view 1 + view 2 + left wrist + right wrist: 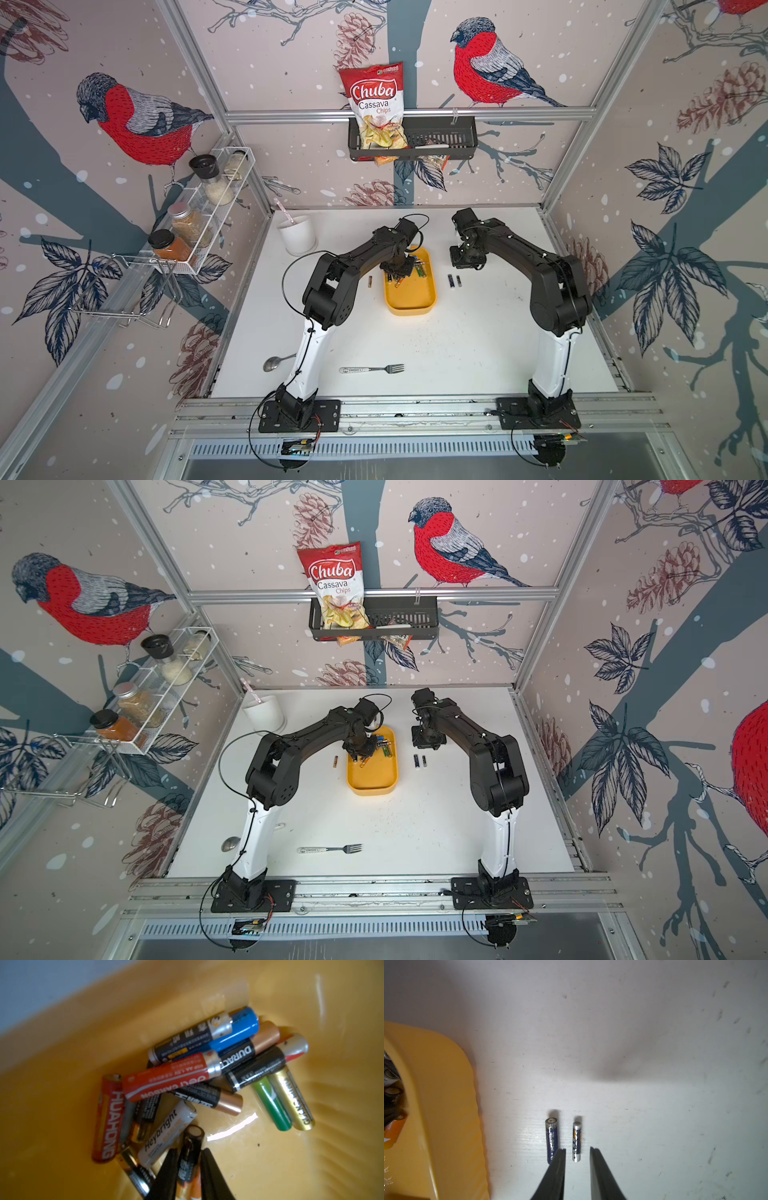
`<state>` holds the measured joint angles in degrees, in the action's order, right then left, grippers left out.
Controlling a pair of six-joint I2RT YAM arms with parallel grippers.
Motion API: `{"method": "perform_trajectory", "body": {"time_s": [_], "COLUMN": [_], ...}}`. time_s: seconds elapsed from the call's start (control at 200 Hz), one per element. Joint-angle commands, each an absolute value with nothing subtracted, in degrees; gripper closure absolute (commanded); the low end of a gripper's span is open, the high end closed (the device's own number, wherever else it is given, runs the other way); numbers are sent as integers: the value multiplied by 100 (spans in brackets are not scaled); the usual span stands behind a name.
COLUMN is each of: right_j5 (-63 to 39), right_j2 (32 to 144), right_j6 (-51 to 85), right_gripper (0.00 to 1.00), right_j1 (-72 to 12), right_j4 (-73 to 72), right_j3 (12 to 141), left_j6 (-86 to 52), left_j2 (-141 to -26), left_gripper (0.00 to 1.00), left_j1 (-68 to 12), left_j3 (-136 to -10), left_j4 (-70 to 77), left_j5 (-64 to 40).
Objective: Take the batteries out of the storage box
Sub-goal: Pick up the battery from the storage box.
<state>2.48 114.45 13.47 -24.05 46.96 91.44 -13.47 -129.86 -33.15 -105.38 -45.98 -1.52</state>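
Observation:
The yellow storage box (411, 297) (372, 777) sits mid-table, with several batteries (172, 1076) piled at its far end. My left gripper (398, 277) (189, 1150) reaches down into the box and is closing on a black-and-orange battery (193, 1134), which lies between its fingers. To the right of the box my right gripper (467, 259) (577, 1149) hangs above the table, open and holding nothing. Two small blue batteries (552, 1140) (576, 1140) lie side by side on the table below it. One more battery (369, 281) lies left of the box.
A white cup (297, 235) stands at the back left. A fork (372, 369) and a spoon (276, 362) lie near the front. On the left wall is a spice rack (199, 208). A black basket (453, 139) holding a chips bag hangs on the back wall.

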Motion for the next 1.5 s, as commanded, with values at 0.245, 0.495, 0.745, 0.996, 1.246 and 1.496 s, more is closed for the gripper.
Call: {"method": "perform_trajectory", "body": {"time_s": [0.245,0.495,0.745,0.996,1.246,1.496], "right_j5": [192,175,90,0,9,17], "right_j2": [11410,11412,11426,11433,11438,11441], "right_j6": [1351,1337,1355,1357,1355,1371], "right_gripper": [73,73,73,73,73,73], "right_j1": [-2426,-2426,-2433,-2443,-2477,-2509], "right_j4": [4722,4725,4711,4744,4774,4771], "right_j3": [9184,9201,9254,9360,9409,9417], "left_j6": [-1397,-1407,-1431,-1455,-1503,-1535], "left_j2": [-12990,-13030,-12941,-12779,-12684,-12417], "left_gripper": [73,78,82,83,84,83], "left_j1": [-3322,-3324,-3323,-3322,-3322,-3281], "left_j3": [-10512,-10552,-10583,-10601,-10585,-10470], "left_j4": [-4687,-4693,-4760,-4772,-4757,-4755], "left_j5": [-152,-202,-226,-341,-422,-328]}}
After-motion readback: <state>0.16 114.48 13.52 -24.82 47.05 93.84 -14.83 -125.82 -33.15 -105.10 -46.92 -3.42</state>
